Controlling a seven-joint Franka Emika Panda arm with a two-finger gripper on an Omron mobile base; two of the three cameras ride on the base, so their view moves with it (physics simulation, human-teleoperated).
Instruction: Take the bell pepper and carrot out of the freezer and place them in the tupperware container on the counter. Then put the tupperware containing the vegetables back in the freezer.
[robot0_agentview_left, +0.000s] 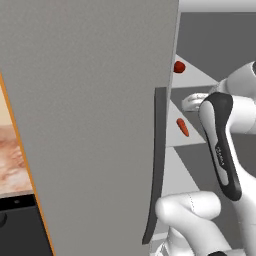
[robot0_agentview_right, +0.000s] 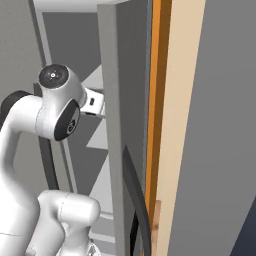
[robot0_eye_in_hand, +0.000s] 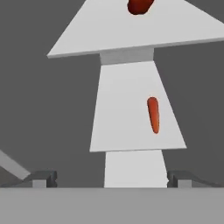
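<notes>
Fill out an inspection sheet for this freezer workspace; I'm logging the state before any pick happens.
Surface: pale grey freezer shelves, stacked one above another, seen in the hand view.
Job's things: bell pepper on the upper shelf; carrot lying on the shelf below, apart from the pepper. The freezer door stands open.
Clutter: nothing seen.
Gripper: gripper open, holding nothing, facing the shelves, short of the carrot.
Cables: nothing seen.
Surroundings: counter at the left edge of the left base view, beyond the door; dark door handle.
</notes>
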